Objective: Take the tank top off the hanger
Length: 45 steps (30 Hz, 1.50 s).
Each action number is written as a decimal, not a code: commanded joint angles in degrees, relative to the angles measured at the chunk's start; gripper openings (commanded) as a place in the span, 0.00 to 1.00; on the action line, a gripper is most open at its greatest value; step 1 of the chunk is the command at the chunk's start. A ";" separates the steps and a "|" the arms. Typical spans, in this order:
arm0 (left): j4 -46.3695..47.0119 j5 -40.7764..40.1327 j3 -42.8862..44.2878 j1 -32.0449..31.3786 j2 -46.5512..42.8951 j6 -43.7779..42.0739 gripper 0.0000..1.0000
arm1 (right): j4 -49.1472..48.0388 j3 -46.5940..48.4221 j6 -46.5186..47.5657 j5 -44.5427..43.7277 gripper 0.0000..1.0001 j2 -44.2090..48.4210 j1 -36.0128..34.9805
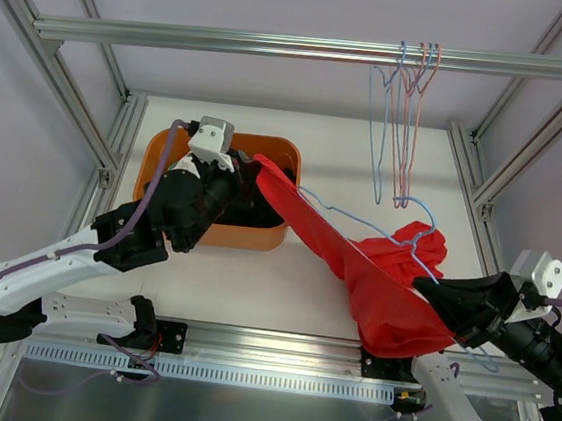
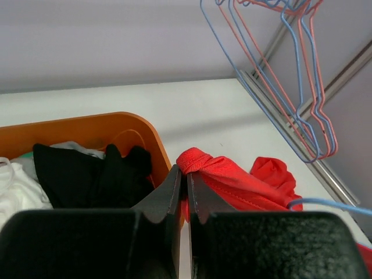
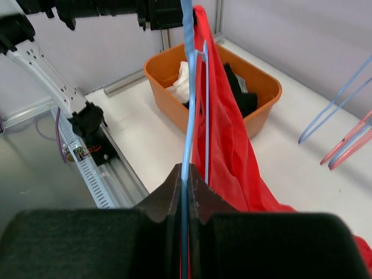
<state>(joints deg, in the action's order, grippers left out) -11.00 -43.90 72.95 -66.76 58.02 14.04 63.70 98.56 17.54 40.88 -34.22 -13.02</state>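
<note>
The red tank top (image 1: 383, 292) stretches from the orange bin's edge down to the right, still draped on a light blue wire hanger (image 1: 333, 208). My left gripper (image 1: 252, 167) is shut on a bunched strap of the tank top (image 2: 232, 180) at its upper left end; its fingertips (image 2: 186, 174) pinch the fabric. My right gripper (image 1: 435, 292) sits at the cloth's lower right. In the right wrist view it (image 3: 186, 171) is shut on the hanger's blue wire (image 3: 189, 87), with the red cloth (image 3: 226, 133) hanging beside it.
An orange bin (image 1: 208, 235) with black and white clothes stands at the left rear. Several spare wire hangers (image 1: 402, 113) hang from the overhead rail (image 1: 228, 40) at the back right. Frame posts line both table sides.
</note>
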 commanded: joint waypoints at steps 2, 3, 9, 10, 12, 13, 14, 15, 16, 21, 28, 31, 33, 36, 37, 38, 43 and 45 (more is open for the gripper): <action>3.35 13.16 -2.02 0.93 -1.24 2.13 0.00 | -19.54 -9.04 -6.97 1.22 0.00 3.01 -0.34; 3.71 17.14 -2.28 0.93 -1.15 1.95 0.00 | -28.46 -11.70 -8.47 0.43 0.00 5.37 -0.26; 14.75 62.84 -8.95 0.84 -1.24 0.63 0.00 | -84.00 -41.91 -30.95 -15.55 0.00 13.29 -0.34; 16.79 68.45 -11.23 0.84 -0.81 0.81 0.00 | -94.36 -46.57 -33.95 -20.88 0.00 13.65 -0.34; 19.43 75.08 -12.65 0.14 1.21 1.69 0.00 | -120.13 -57.01 -38.98 -27.67 0.00 12.60 -0.34; 19.44 76.23 -13.79 -0.12 1.92 1.69 0.00 | -127.61 -59.34 -39.77 -34.75 0.00 11.55 -0.34; 19.36 75.63 -14.84 -0.30 3.14 2.21 0.00 | -133.34 -61.10 -38.30 -37.69 0.00 9.28 -0.34; 19.44 74.93 -16.85 -0.30 3.59 2.56 0.00 | -141.84 -62.34 -36.63 -39.11 0.00 8.30 -0.34; 19.36 73.10 -17.83 -0.30 3.94 2.66 0.00 | -142.97 -62.00 -34.44 -39.39 0.00 7.59 -0.34; 17.51 60.36 -24.15 -0.30 3.16 5.55 0.00 | -113.33 -57.44 -12.33 -34.64 0.00 16.53 -0.34; 11.71 47.42 -29.17 -0.39 -3.17 7.32 0.00 | -52.84 -37.58 2.42 -47.07 0.00 22.97 -0.26; 10.66 46.27 -30.14 -0.30 -5.89 6.96 0.00 | -41.24 -33.98 2.68 -49.23 0.00 21.49 -0.34; 8.37 45.58 -29.53 -0.39 -6.69 6.26 0.00 | -27.45 -26.37 1.36 -49.49 0.00 18.33 -0.34; 7.05 45.48 -28.65 -0.39 -7.13 5.82 0.00 | -16.96 -21.41 -1.62 -49.33 0.00 13.57 -0.34; 6.96 45.83 -28.48 -0.39 -7.30 5.82 0.00 | -15.55 -20.70 -2.50 -46.97 0.00 11.82 -0.34; 6.87 46.36 -28.21 -0.39 -7.31 5.82 0.00 | -12.58 -19.74 -3.82 -45.90 0.00 10.50 -0.34; 7.05 48.91 -26.28 -0.39 -3.99 5.82 0.00 | -14.82 -19.20 -3.48 -45.37 0.00 2.77 -0.34; 7.14 48.91 -24.53 -0.47 -1.52 6.00 0.17 | -18.25 -17.63 -2.95 -45.28 0.00 -3.46 -0.34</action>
<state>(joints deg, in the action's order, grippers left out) -4.67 3.99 44.69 -66.81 53.56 19.94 47.83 78.54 14.57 -5.15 -31.35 -13.02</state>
